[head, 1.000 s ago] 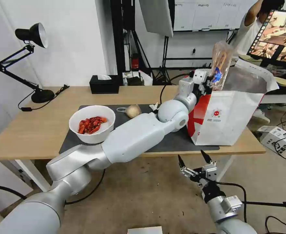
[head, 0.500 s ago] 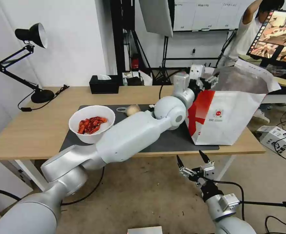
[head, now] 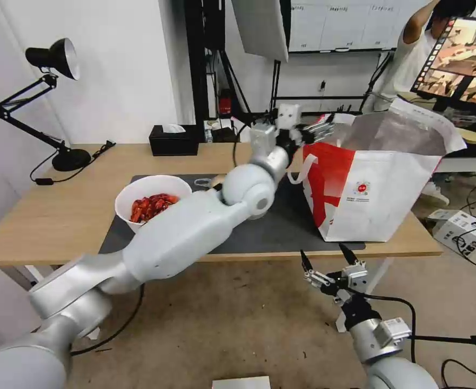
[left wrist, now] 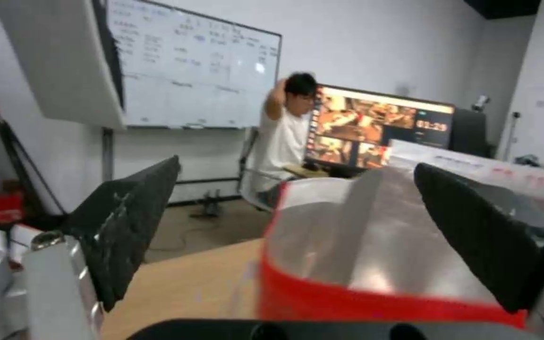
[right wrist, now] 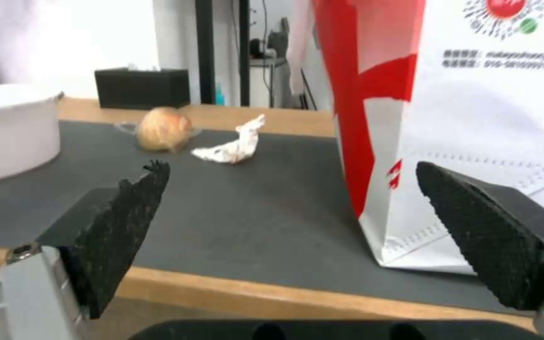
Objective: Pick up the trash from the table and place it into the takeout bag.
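Presently catalogued on the table, a long light-wood top with a matte dark grey rectangular mat laid along its front edge:

Takeout bag: a large boxy tote, white with red panels, crinkled silver foil lining and a small round logo, is stood upright at the mat's right end, near the table's right front corner. A white loop handle hangs at its left side.

Bowl: round, smooth and white, holding glossy red crayfish shells, is set at the mat's left end.

Beige ball: rounded and plastic-wrapped, is placed toward the mat's rear edge, with a crumpled white tissue just beside it, between ball and bag.

Left gripper: is held above the bag's left rim, its black textured wedge-shaped fingers spread wide with nothing between them.

Right gripper: is held in front of the table's front edge, a little above the top, before the bag, its pointed black fingers likewise parted widely and holding nothing.

Black tissue box: rectangular, is kept at the table's rear edge.
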Tool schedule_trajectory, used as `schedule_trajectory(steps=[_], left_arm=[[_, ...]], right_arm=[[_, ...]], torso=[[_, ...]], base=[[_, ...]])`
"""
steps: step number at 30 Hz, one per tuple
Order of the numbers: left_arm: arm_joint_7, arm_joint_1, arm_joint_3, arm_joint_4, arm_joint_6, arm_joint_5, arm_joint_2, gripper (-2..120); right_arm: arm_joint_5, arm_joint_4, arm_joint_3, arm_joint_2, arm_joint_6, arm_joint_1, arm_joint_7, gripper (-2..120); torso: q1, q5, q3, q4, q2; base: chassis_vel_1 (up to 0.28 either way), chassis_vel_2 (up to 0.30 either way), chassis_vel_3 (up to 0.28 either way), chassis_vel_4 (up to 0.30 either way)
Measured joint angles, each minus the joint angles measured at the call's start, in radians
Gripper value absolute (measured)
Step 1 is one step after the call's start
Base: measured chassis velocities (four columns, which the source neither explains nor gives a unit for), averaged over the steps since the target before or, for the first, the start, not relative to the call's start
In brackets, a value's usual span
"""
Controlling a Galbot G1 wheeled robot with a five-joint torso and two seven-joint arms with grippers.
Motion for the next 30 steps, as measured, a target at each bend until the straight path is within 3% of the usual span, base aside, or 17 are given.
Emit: schedule_trajectory(steps=[6, 9, 16, 21, 24, 25, 28, 30], left_arm=[[0.036, 0.084, -0.05, -0.047, -0.034, 0.128, 0.099, 100], [0.08, 0.196, -0.14, -0.123, -0.033, 0.174, 0.181, 100], [0.126, 0.433, -0.303, -0.227, -0.009, 0.222, 0.275, 100], [0.159, 0.558, -0.412, -0.269, -0.01, 0.267, 0.3, 100], [0.178, 0.747, -0.556, -0.324, -0.027, 0.317, 0.309, 100], [0.178, 0.747, -0.556, -0.324, -0.027, 0.317, 0.309, 100], [0.198, 0.912, -0.669, -0.368, -0.061, 0.379, 0.297, 100], [0.202, 0.938, -0.69, -0.378, -0.063, 0.387, 0.291, 100]], right_arm=[[0.008, 0.001, 0.001, -0.003, 0.014, 0.0, 0.0, 100], [0.008, 0.001, -0.003, -0.001, 0.015, -0.001, 0.0, 100], [0.006, -0.006, -0.01, 0.012, 0.018, 0.0, -0.001, 100], [0.006, -0.006, -0.011, 0.012, 0.018, 0.001, -0.002, 100], [0.005, -0.009, -0.011, 0.01, 0.019, 0.001, -0.003, 100], [0.005, -0.009, -0.011, 0.01, 0.019, 0.001, -0.003, 100], [0.005, -0.01, -0.009, 0.014, 0.023, 0.001, -0.003, 100], [0.005, -0.01, -0.01, 0.016, 0.024, 0.001, -0.003, 100]], torso=[[0.0, 0.0, 0.0, 0.0001, 0.0], [0.0, 0.0, 0.0, 0.0, 0.0], [0.0, 0.0001, 0.0, 0.0001, 0.0], [0.0, 0.0003, 0.0, 0.0, 0.0], [0.0, 0.0002, 0.0, 0.0002, 0.0], [0.0, 0.0002, 0.0, 0.0002, 0.0], [0.0, 0.0001, 0.0, 0.0002, 0.0], [0.0, 0.0002, 0.0, 0.0001, 0.0]], base=[[0.0, 0.0, 0.0, 0.0], [0.0, 0.0, 0.0, 0.0], [0.0, 0.0, 0.0, 0.0], [0.0, 0.0, 0.0, 0.0], [0.0, 0.0, 0.0, 0.0], [0.0, 0.0, 0.0, 0.0], [0.0, 0.0, 0.0, 0.0], [0.0, 0.0, 0.0, 0.0]])
